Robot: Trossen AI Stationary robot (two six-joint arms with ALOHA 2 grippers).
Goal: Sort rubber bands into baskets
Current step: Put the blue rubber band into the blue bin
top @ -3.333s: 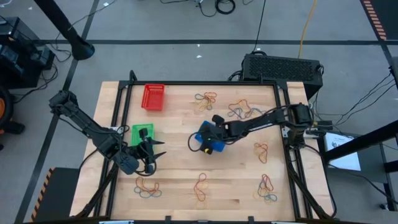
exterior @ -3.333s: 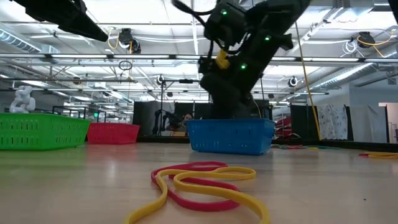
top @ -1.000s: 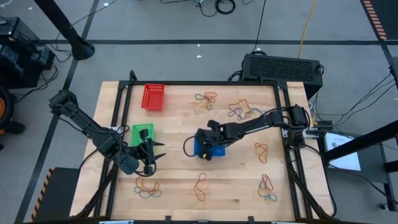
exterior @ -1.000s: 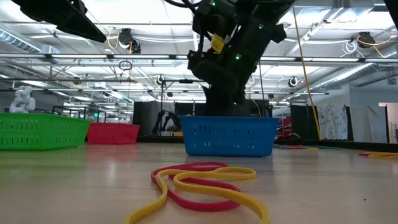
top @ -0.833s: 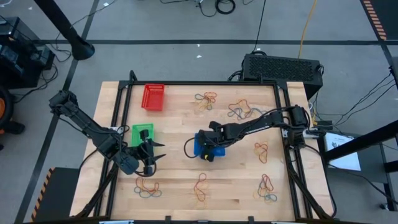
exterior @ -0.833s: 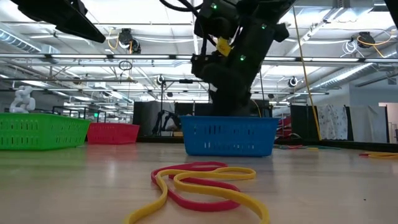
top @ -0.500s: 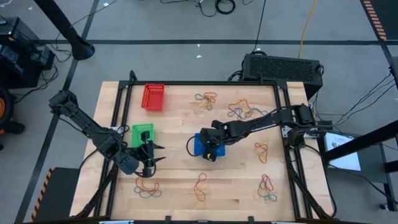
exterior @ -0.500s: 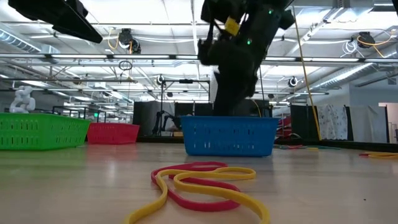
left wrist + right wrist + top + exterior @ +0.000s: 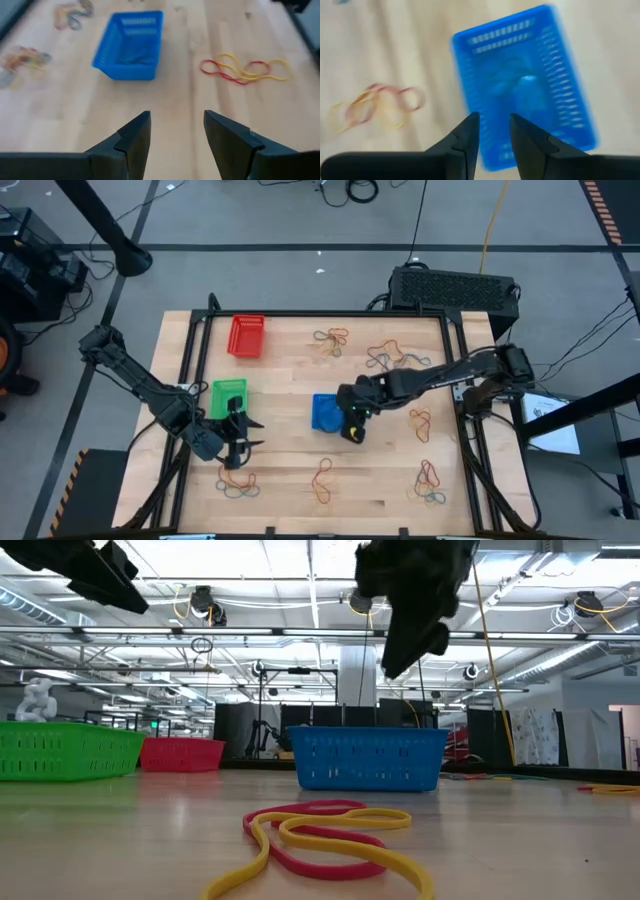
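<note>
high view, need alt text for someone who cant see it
Seen from above, the right gripper hangs by the blue basket at the middle of the wooden table, jaws parted. The left gripper waits below the green basket; a red basket sits at the far left, and clusters of rubber bands lie scattered around.
</note>
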